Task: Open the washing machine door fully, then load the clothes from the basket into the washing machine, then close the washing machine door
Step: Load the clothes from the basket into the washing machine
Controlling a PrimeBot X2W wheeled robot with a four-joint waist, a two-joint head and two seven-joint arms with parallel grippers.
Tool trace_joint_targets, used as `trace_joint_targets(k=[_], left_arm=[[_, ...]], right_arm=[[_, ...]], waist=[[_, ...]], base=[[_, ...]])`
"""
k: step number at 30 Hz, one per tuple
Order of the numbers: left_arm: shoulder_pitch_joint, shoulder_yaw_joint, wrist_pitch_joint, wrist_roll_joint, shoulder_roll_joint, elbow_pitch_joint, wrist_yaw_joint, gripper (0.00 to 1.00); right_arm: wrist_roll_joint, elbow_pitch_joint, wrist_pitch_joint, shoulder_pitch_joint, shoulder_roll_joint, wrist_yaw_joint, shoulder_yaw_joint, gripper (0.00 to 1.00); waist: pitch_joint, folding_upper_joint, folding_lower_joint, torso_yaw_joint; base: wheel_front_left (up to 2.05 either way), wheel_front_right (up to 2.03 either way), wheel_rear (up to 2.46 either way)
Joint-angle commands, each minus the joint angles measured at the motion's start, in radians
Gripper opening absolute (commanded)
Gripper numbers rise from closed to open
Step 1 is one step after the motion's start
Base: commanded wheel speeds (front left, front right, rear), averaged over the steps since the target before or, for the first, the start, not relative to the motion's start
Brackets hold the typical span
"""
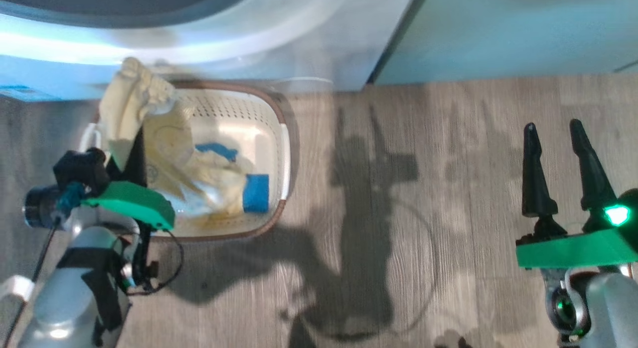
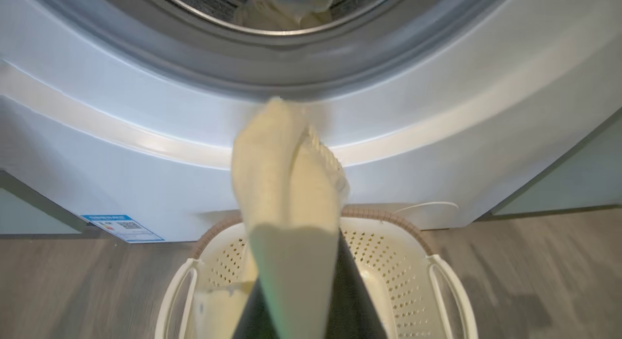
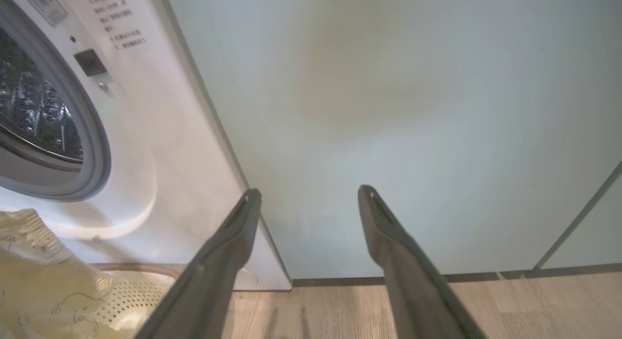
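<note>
Pale cream printed clothes (image 1: 199, 183): one garment (image 1: 134, 98) clenched in my left gripper (image 1: 130, 161) | two blue patches (image 1: 255, 193) in one cream perforated plastic basket (image 1: 280, 138) | my right gripper (image 1: 552, 124) spread, empty

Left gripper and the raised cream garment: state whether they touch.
Touching. In the head view the left gripper's shut fingers pinch the cream garment, which hangs lifted above the basket.

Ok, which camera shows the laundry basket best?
The head view: nearly the whole basket from above, clothes inside. The left wrist view shows its far end behind a held garment; the right wrist view, just a rim corner.
</note>
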Motion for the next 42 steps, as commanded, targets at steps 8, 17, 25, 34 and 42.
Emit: trace_joint_targets(k=[8, 17, 25, 34, 42], left_arm=[[0.102, 0.079, -0.009, 0.013, -0.014, -0.19, 0.008, 0.0], [0.206, 0.107, -0.005, -0.002, -0.011, -0.322, 0.016, 0.0], [0.341, 0.11, 0.041, -0.009, 0.004, -0.424, 0.038, 0.0], [0.452, 0.1, 0.064, -0.014, 0.003, -0.452, 0.052, 0.0], [0.49, 0.09, 0.066, -0.024, 0.001, -0.456, 0.048, 0.0]], right_arm=[[-0.023, -0.003, -0.007, 0.066, -0.011, -0.003, -0.003, 1.0], [-0.028, 0.034, -0.007, 0.117, -0.011, -0.003, 0.008, 1.0], [-0.029, 0.058, -0.007, 0.173, -0.011, -0.003, 0.032, 1.0], [-0.035, 0.072, -0.007, 0.233, -0.011, -0.003, 0.046, 1.0], [-0.06, 0.057, 0.014, 0.269, -0.011, -0.003, 0.04, 1.0]], waist=[[-0.148, -0.0001, 0.0001, 0.06], [-0.28, -0.0001, 0.0001, 0.074], [-0.406, -0.0001, 0.0001, 0.069], [-0.503, -0.0001, 0.0001, 0.059], [-0.538, -0.0001, 0.0001, 0.057]], base=[[0.0, 0.0, 0.0], [0.0, 0.0, 0.0], [0.0, 0.0, 0.0], [0.0, 0.0, 0.0], [0.0, 0.0, 0.0]])
